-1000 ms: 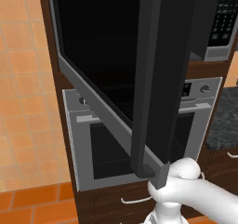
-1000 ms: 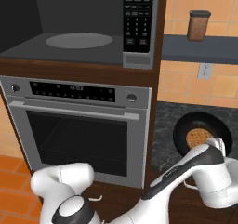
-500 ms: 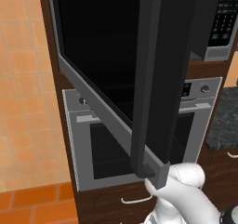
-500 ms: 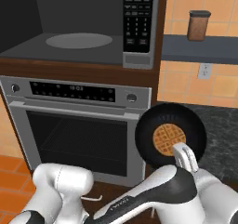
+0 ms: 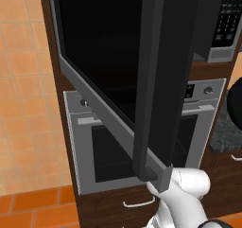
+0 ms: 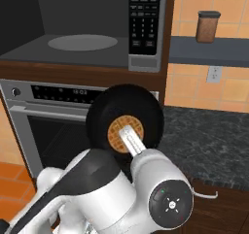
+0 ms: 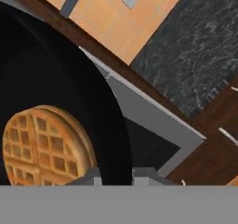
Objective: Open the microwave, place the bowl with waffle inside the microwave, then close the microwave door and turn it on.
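Grips the rim of the black bowl [image 6: 125,112] with the fingers [image 7: 91,176], clenched on it from both sides. Holds the bowl up in the air, off the table [image 6: 214,141], tipped so its open side faces back toward the right base camera. Carries a round golden waffle [image 6: 121,133] inside, low in the bowl and right by the fingers (flat against the bowl's floor, even with the tilt). Hangs in front of the silver oven [image 6: 44,116], just below the microwave [image 6: 92,53]. Not inside the microwave yet.

Shows the microwave wide open in the right base view, with a grey inside and a flat round plate [image 6: 82,42] on its floor. Has a black keypad [image 6: 144,15] on the right side. Shows the microwave door [image 5: 104,66] swung out toward the left base camera, big and black with a grey edge, its tall black handle [image 5: 163,80] very close. Hides much of the oven behind that door.

To the right, has a brown jar [image 6: 207,26] standing upright on a grey shelf [image 6: 209,51], above a white wall plug [image 6: 214,74] and the dark speckled table.

In the hand view, puts the bowl's dark rim between the two finger tips, with the waffle just left of them.
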Available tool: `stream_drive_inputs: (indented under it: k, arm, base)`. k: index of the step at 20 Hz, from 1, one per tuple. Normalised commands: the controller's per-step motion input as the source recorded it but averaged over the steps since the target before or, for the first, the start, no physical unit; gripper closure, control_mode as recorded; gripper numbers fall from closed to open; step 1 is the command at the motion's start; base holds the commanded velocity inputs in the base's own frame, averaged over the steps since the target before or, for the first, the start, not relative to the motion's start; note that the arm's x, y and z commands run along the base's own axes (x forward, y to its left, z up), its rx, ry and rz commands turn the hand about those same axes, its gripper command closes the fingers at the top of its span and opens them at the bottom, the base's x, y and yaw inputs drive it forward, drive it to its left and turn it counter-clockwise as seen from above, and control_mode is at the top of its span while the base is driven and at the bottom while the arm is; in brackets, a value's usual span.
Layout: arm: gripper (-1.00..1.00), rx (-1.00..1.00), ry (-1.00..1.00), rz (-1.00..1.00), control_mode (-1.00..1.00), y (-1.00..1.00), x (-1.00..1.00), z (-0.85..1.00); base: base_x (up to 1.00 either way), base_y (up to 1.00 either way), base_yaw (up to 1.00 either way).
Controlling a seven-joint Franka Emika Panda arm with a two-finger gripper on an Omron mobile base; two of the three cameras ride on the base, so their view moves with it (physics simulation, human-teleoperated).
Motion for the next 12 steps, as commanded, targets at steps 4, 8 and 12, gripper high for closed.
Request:
stream_drive_inputs:
  k: [4, 8, 12]
  arm:
    - [1.0, -0.3, 0.1, 0.0, -1.0, 1.0, 0.0, 0.62]
    - [1.0, -0.24, 0.24, 0.08, -1.0, 1.0, 0.0, 0.88]
    - [1.0, -0.18, 0.26, 0.21, -1.0, 1.0, 0.0, 0.94]
  base:
    - [0.0, 0.0, 0.0]
    - [0.0, 0.0, 0.0]
    - [0.0, 0.0, 0.0]
